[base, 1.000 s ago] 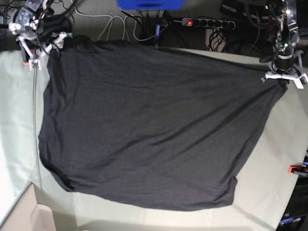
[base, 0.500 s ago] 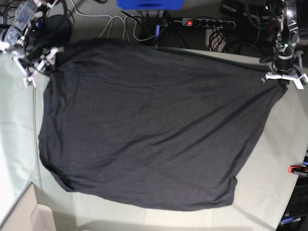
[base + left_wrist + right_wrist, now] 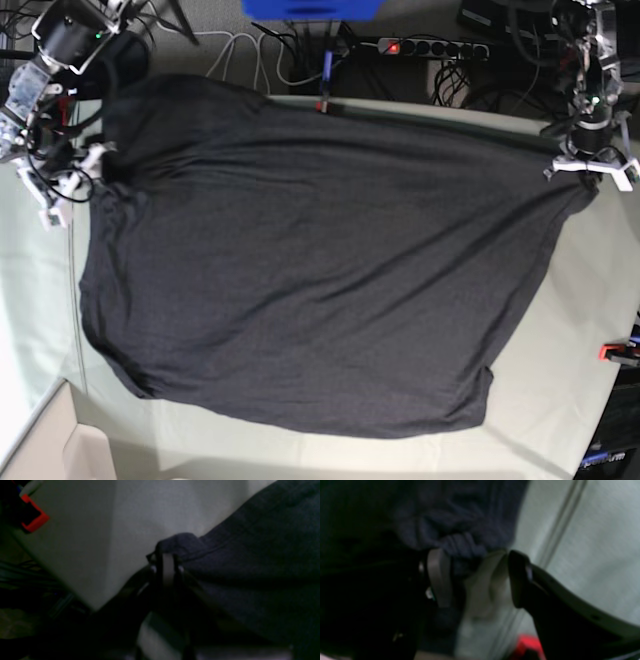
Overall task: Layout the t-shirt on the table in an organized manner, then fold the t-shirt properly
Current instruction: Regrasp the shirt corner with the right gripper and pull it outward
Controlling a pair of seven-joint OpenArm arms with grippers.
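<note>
While spread flat, t-shirt [image 3: 300,260] covers table [image 3: 580,330] — uncontained.

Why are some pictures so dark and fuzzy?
Left wrist view: very dim and soft, with the pincer a dark shape on the shirt. Right wrist view: blurred all over, the pincer and cloth smeared. Base view: bright and sharp, the shirt crisp on the table, edges slightly bent by the lens.

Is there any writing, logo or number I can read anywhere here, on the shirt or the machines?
None can be read.
The t-shirt shows only plain dark fabric, no print in view.
The power strip has a lit red switch; any lettering is too small.
The table cloth is unmarked.
</note>
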